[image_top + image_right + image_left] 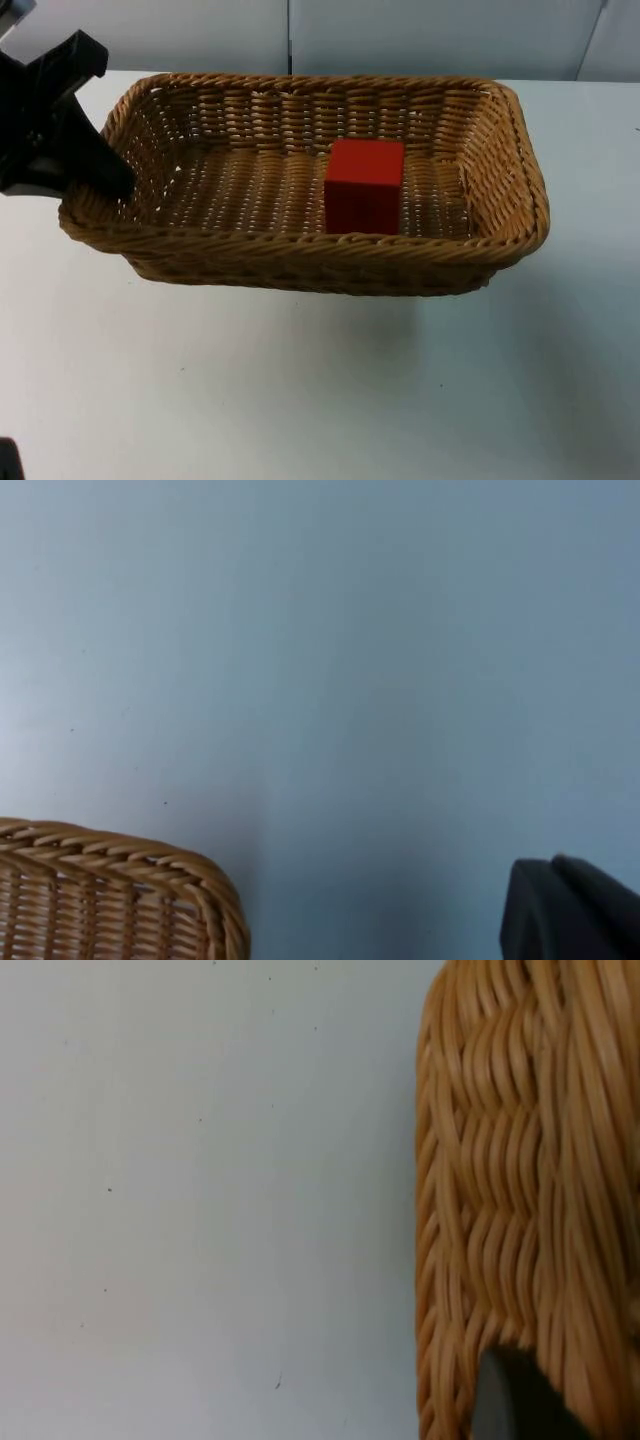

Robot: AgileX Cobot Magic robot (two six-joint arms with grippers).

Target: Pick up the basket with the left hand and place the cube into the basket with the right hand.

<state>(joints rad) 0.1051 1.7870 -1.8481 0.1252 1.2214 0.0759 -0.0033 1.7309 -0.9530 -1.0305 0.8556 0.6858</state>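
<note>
No text, label, brand, number or sign can be read on anything here. The woven tan wicker basket (pixel 300 250) carries only its plain weave, the red cube (pixel 365 185) inside it has bare, unmarked faces, and the white desk (pixel 300 400) shows just a few tiny dark specks, none of them lettering.
</note>
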